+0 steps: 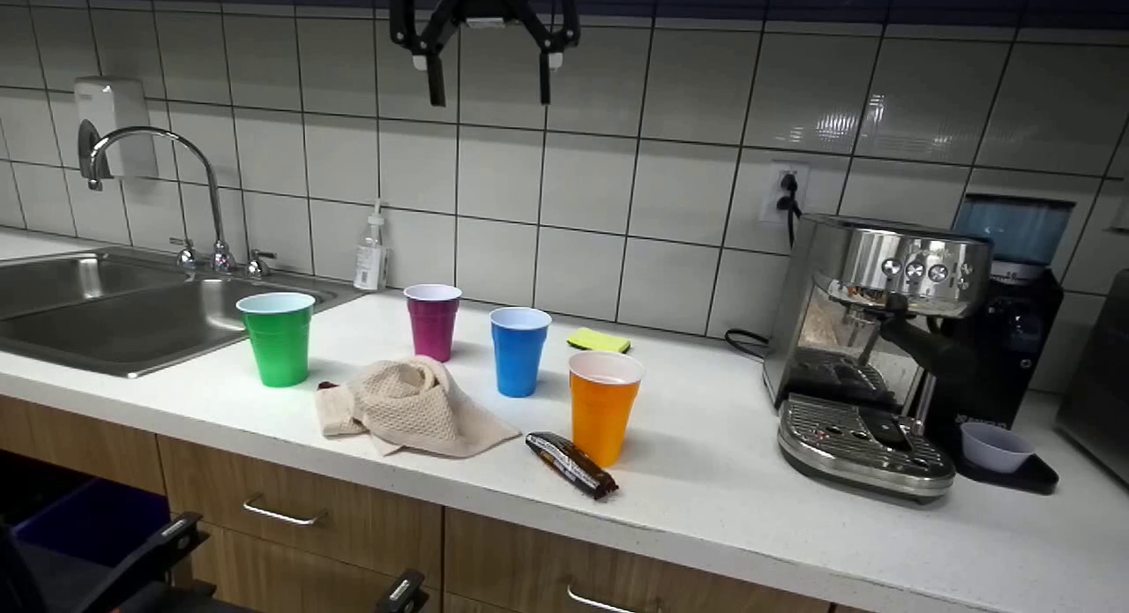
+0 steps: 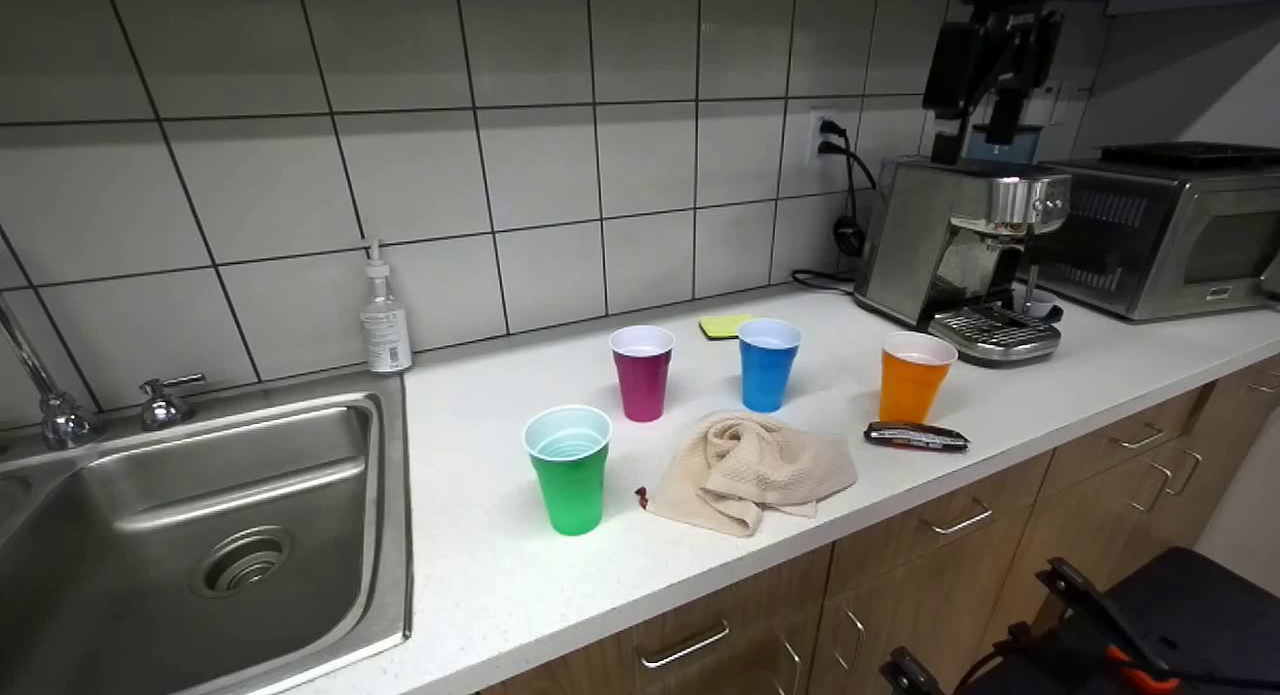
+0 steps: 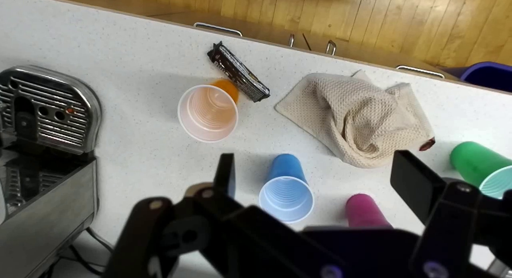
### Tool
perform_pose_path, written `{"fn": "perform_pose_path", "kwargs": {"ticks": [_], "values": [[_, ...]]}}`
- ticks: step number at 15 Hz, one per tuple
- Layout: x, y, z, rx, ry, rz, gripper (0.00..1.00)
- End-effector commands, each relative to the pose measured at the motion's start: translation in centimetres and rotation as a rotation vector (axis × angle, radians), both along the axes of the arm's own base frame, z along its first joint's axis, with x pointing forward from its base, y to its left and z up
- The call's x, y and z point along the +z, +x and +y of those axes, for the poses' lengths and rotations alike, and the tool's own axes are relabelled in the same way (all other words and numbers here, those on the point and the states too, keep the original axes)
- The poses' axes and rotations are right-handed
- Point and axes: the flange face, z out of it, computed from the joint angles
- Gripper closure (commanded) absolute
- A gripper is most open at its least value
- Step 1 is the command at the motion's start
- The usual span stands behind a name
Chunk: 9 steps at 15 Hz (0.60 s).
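Observation:
My gripper (image 1: 491,101) is open and empty, high above the counter; it also shows in an exterior view (image 2: 972,147) and the wrist view (image 3: 314,158). Below it, a blue cup (image 3: 286,168) and a magenta cup (image 3: 366,212) stand upright between the fingers' outlines; the gripper body partly hides the magenta one. An orange cup (image 1: 604,414) stands beside a dark wrapped bar (image 1: 571,463). A crumpled beige cloth (image 1: 414,410) lies between the bar and a green cup (image 1: 280,344). A small dark red piece (image 2: 641,497) shows at the cloth's edge.
A metal sink (image 2: 390,495) with a faucet (image 1: 216,198) adjoins the counter, with a soap bottle (image 2: 385,320) behind. A yellow sponge (image 1: 598,340) lies near the tiled wall. A coffee machine (image 1: 869,348), a grinder (image 1: 1014,331) and a microwave (image 2: 1150,240) stand at the far end.

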Motion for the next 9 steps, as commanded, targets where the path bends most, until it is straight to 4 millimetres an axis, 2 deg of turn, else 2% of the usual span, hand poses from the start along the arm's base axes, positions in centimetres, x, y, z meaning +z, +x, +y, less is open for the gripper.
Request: {"fn": "perform_pose_path", "kwargs": {"ticks": [1, 4, 9], "values": [[-0.6, 0.3, 0.5, -0.015, -0.016, -0.017, 0.0], [-1.6, 0.8, 0.8, -0.026, -0.015, -0.046, 0.0], [-4.5, 2.7, 1.7, -0.035, -0.023, -0.093, 0.0]]}}
